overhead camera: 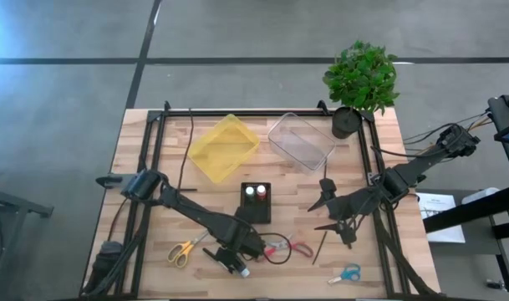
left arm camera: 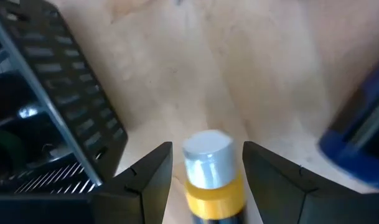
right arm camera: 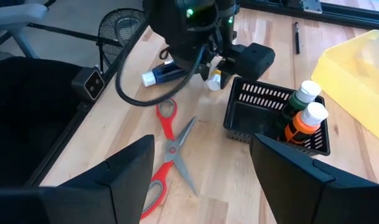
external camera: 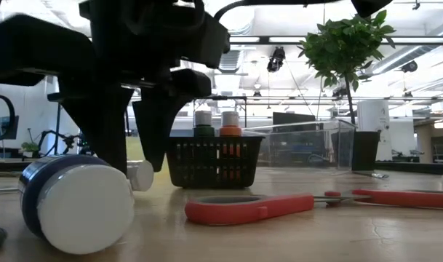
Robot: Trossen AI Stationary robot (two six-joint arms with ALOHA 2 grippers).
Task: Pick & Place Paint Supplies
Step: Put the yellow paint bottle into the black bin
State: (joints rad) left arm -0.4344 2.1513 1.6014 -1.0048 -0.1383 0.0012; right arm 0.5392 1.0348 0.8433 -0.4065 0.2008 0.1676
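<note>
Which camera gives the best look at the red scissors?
The right wrist view: the red scissors lie whole and unblocked. The low view shows them edge-on, the high view has them small beside the left arm, and the left wrist view misses them.
</note>
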